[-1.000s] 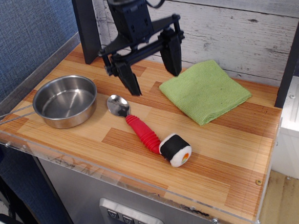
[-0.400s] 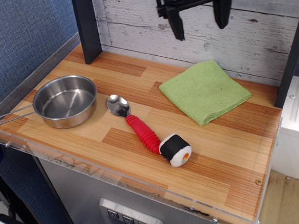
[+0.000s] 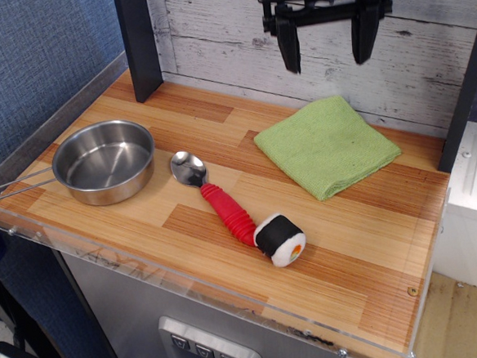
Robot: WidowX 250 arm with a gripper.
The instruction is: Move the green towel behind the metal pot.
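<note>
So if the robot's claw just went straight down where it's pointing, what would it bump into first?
Probably the green towel. The open gripper hangs above the towel's back edge, though depth is hard to judge from one view.

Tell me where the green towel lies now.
The green towel lies flat at the right back of the wooden table, right of the spoon, with the open end effector above it.

Polished, mirror-bright steel on the metal pot [image 3: 106,161], with a thin wire handle. Fine, matt, nubby cloth on the green towel [image 3: 327,145]. Glossy steel bowl and ribbed red plastic grip on the spoon [image 3: 215,197]. Smooth, lightly sheened wood strips across the worktop [image 3: 366,244]. Rough whitewashed planks on the back wall [image 3: 212,33]. Matt black finish on the hand [image 3: 326,46].
</note>
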